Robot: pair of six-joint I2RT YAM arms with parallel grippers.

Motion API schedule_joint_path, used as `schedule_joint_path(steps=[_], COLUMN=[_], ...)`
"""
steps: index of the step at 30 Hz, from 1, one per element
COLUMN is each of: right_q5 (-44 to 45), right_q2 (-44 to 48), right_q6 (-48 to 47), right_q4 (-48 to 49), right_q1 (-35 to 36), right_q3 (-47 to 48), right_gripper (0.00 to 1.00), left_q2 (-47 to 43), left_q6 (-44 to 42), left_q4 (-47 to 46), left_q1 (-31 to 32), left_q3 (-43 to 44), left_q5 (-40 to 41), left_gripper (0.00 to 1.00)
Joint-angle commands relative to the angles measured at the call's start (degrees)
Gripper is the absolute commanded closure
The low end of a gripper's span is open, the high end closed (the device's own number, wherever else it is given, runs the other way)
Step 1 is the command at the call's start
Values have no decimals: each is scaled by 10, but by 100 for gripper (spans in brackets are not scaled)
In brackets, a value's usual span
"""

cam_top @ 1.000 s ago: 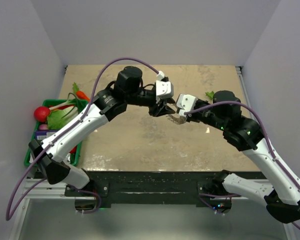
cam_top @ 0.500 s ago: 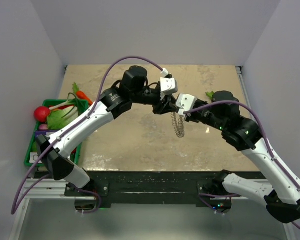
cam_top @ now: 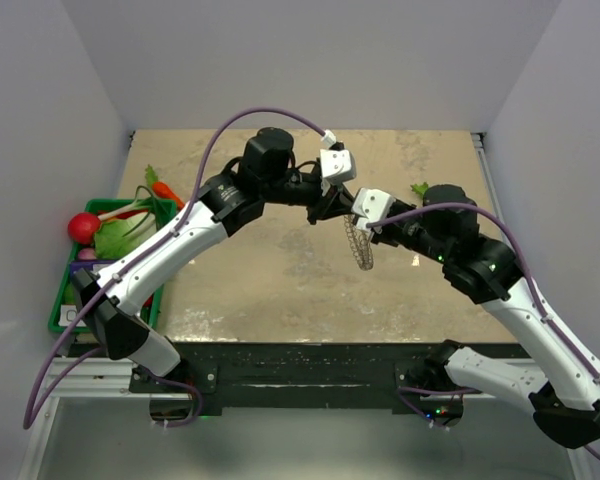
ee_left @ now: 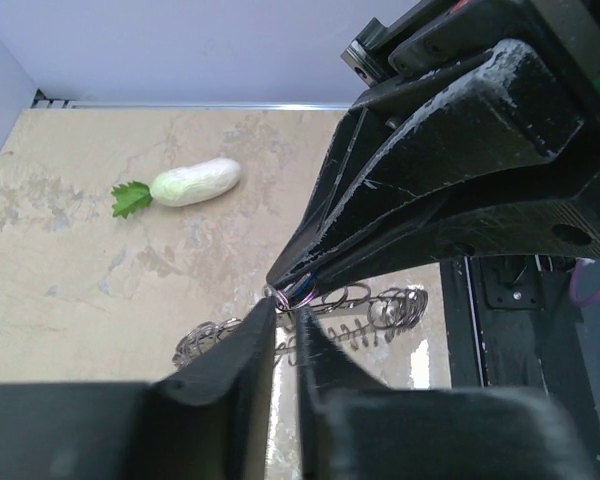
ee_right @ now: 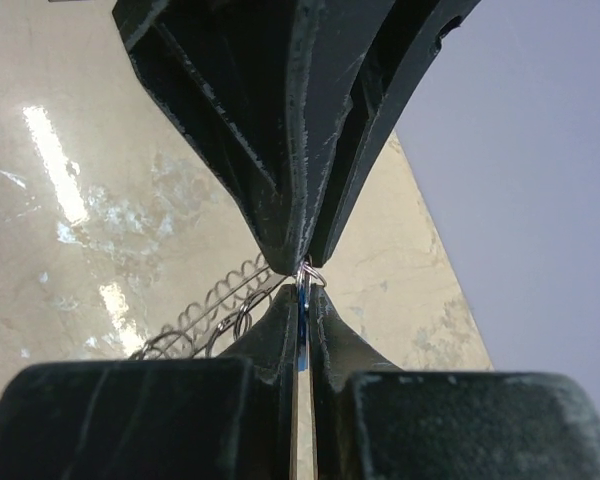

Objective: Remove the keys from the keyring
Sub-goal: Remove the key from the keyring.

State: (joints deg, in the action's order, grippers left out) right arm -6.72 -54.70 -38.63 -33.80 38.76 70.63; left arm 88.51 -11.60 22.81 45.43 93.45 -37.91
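Firstly, one right gripper (ee_right: 302, 298) is clenched on one blue-headed key (ee_right: 302, 335). One left gripper (ee_left: 285, 312) is drawn nearly together at the key's top; whether anything is grasped cannot be told. One grey coiled keyring (cam_top: 361, 252) is hung beneath both, above the table (ee_left: 70, 280). One white radish (ee_left: 195, 182) is laid well apart.

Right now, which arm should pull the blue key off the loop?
Probably right: the right hand is shut on the key and could tug it away. The left hand sits by the keyring.
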Motion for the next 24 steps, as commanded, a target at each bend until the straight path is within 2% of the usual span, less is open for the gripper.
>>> schedule_joint_path(steps=[1, 3, 17, 19, 24], right_q5=[14, 14, 17, 17, 17], right_q2=[15, 15, 13, 13, 14], right_q6=[6, 6, 11, 13, 13], right_q4=[51, 52, 52, 52, 52], right_q1=[0, -1, -1, -1, 0], right_q3=[14, 14, 26, 26, 28], right_gripper=[100, 100, 100, 100, 100], left_q2=[3, 3, 2, 3, 6], left_q6=[14, 14, 18, 19, 20], left_q4=[-23, -24, -29, -29, -27], left_q1=[2, 1, 2, 2, 1], left_q3=[2, -1, -5, -2, 0], left_q5=[-12, -13, -7, -7, -7], left_gripper=[72, 69, 64, 65, 81])
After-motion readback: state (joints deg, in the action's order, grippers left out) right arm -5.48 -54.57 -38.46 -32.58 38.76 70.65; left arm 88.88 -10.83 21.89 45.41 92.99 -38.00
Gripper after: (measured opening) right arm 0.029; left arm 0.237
